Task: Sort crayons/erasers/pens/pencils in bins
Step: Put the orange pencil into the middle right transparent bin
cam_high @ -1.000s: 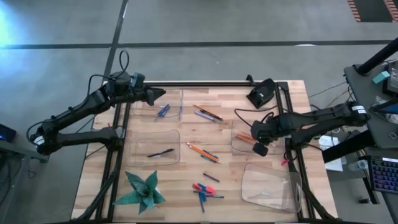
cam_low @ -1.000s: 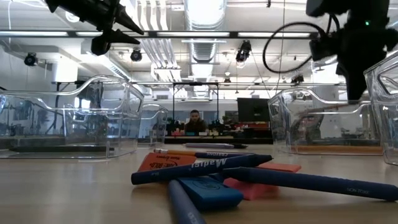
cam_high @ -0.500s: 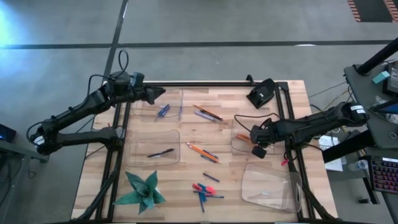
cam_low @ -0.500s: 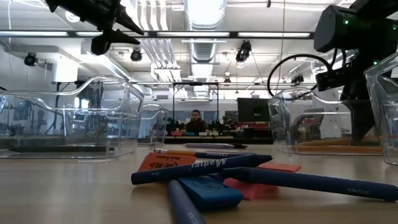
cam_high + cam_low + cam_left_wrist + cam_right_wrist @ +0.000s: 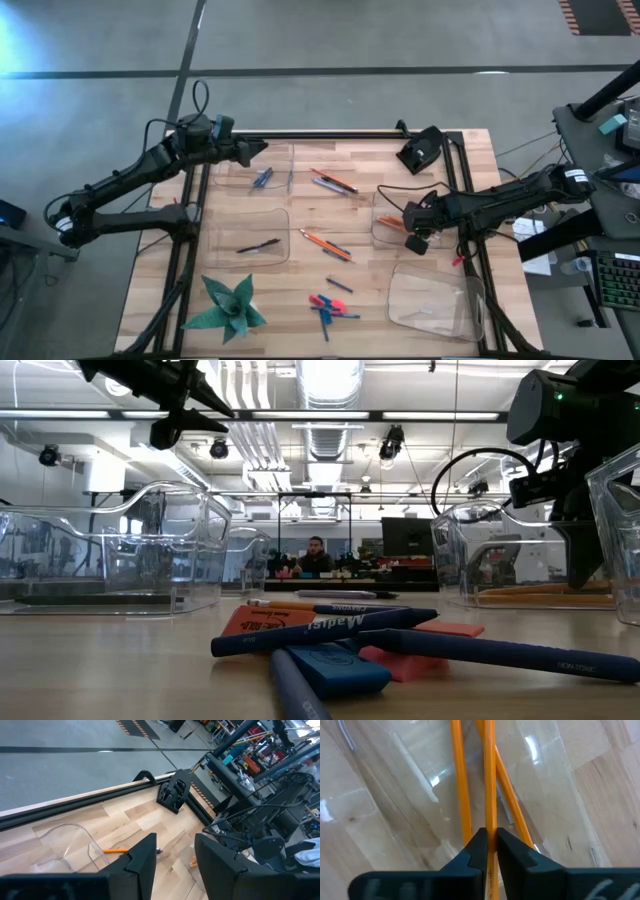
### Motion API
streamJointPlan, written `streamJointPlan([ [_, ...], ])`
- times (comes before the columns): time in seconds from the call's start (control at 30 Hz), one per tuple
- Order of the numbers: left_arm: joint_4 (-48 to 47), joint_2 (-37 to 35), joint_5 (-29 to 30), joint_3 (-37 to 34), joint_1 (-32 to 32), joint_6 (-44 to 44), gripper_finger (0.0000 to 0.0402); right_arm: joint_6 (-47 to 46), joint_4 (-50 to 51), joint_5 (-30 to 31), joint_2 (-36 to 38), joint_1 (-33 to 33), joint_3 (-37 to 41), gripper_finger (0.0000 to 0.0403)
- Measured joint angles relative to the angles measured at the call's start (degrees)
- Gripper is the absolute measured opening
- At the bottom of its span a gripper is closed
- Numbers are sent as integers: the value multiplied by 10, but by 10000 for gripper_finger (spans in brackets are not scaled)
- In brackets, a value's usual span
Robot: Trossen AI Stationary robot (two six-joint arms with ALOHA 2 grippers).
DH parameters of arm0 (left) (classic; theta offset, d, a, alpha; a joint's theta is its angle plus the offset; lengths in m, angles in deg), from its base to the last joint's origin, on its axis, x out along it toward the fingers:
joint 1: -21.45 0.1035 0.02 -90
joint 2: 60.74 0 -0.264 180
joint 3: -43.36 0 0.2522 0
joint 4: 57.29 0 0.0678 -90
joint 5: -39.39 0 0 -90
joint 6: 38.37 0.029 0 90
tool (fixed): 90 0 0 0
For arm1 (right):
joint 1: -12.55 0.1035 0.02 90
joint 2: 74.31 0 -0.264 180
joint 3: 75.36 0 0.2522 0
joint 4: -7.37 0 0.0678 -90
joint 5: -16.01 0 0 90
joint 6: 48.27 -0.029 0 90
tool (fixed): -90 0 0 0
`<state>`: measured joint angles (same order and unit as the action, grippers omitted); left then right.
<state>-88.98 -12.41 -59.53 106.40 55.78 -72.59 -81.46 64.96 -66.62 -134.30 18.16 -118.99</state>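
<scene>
While the right gripper (image 5: 489, 851) hung low inside the clear plastic bin (image 5: 377, 232) on the right side of the table, its two dark fingers (image 5: 476, 849) were pressed almost together on one long thin orange pencil (image 5: 489, 780). Two more orange pencils (image 5: 459, 780) lay under it on the floor of the same bin, one straight and one crossing at an angle. The held pencil seemed to be very near them, though contact could not be confirmed.

Judging from this, the step in hand was the release. It would go best if the fingers opened only a little and slowly, with the pencil kept almost flat, so that it would not bounce or roll against the wall. The gripper should then rise straight, without catching the bin's rim.

Farther off, in the middle of the wooden table (image 5: 470, 160), more orange pencils (image 5: 326, 244) waited unsorted, and the pink-red and blue erasers (image 5: 330, 660) lay among blue sticks.

At the far left edge the left gripper (image 5: 174, 851) hovered above another clear bin (image 5: 245, 175), its fingers apart and empty.
</scene>
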Motion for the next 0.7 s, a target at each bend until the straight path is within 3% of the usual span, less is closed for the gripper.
streamJointPlan([
  [0.4,0,-1,0,0,0,0,121,-8,16,7,0,0,-11,88],
  [0.7,6,0,0,0,0,1,121,20,42,32,0,0,-124,87],
])
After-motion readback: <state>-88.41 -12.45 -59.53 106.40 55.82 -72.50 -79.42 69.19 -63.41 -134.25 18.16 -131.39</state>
